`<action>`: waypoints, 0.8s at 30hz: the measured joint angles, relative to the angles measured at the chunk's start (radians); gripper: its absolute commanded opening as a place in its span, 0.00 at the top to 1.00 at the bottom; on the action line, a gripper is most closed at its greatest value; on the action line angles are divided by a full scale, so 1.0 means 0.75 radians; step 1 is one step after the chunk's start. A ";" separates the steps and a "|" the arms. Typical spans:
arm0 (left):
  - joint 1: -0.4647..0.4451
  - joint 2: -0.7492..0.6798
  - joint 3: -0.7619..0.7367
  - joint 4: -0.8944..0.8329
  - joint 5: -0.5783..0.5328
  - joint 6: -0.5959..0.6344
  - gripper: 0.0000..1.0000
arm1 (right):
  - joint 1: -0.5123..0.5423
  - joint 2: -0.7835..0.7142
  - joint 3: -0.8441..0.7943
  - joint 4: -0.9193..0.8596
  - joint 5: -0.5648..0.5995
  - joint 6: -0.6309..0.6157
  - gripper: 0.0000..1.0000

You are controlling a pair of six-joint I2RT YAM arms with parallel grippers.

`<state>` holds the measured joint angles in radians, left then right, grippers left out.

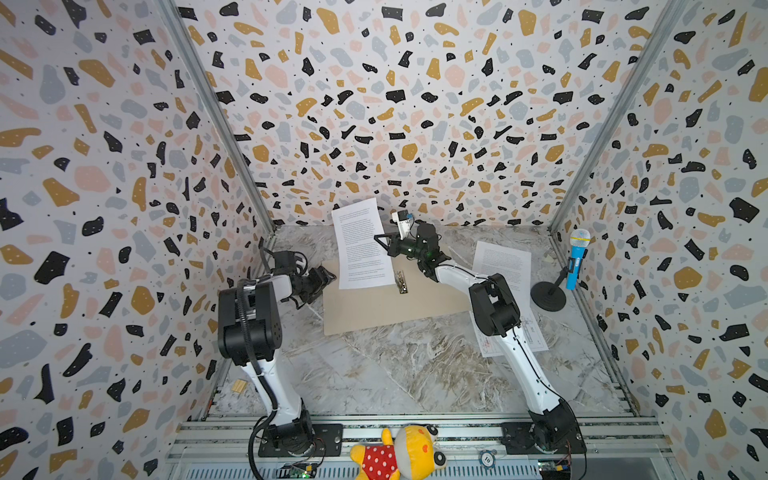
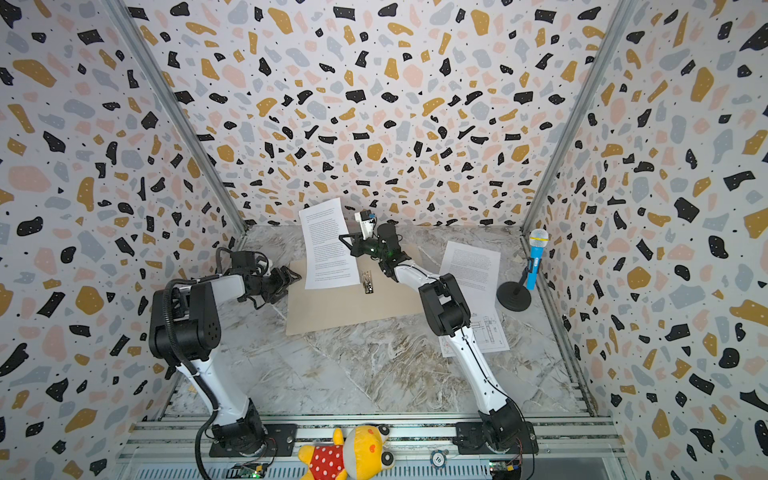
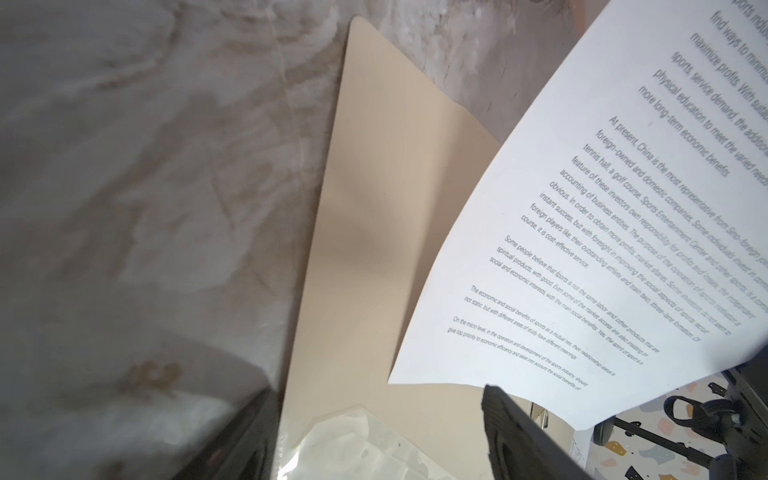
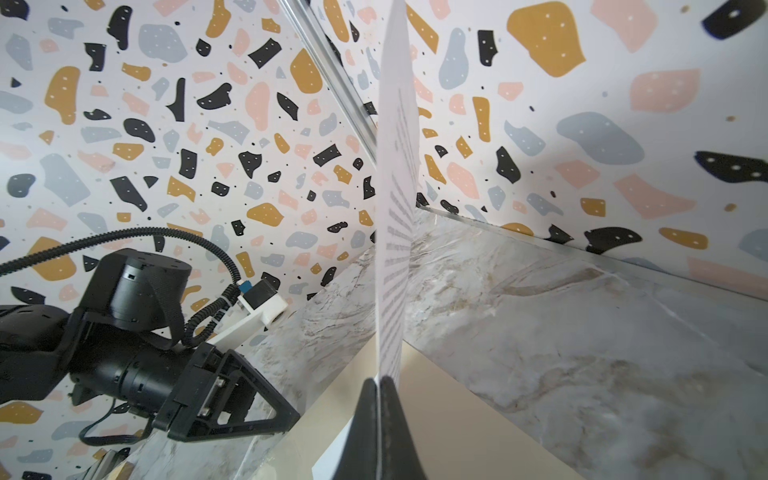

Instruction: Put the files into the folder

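Marble tabletop [image 1: 395, 374]: the right gripper [image 1: 377, 238] pinches a printed sheet [image 1: 360, 245] by its edge, tilted above the open folder [image 1: 374, 309]. The left gripper [image 1: 327, 276] gapes at the folder's edge, seemingly empty. Two more sheets [image 1: 505, 266] lie to the right.

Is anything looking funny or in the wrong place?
Yes. One printed sheet stands up in the air over the folder, pinched by the right end effector, curling instead of lying flat.
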<state>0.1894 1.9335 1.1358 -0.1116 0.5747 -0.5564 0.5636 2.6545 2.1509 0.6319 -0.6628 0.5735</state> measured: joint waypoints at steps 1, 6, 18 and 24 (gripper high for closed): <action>0.001 0.000 -0.002 0.007 0.005 -0.008 0.21 | 0.003 0.000 0.000 0.007 -0.006 -0.002 0.99; 0.000 0.000 -0.005 0.015 0.016 -0.026 0.21 | 0.012 0.000 0.001 0.027 -0.021 -0.013 0.99; 0.000 0.000 -0.011 0.026 0.032 -0.047 0.21 | 0.022 0.070 0.044 0.068 -0.075 -0.009 1.00; 0.000 0.000 -0.015 0.035 0.041 -0.053 0.21 | 0.020 0.103 0.047 0.065 -0.124 0.024 1.00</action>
<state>0.1894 1.9335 1.1248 -0.0853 0.6056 -0.5964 0.5789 2.7316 2.1860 0.6804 -0.7559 0.5915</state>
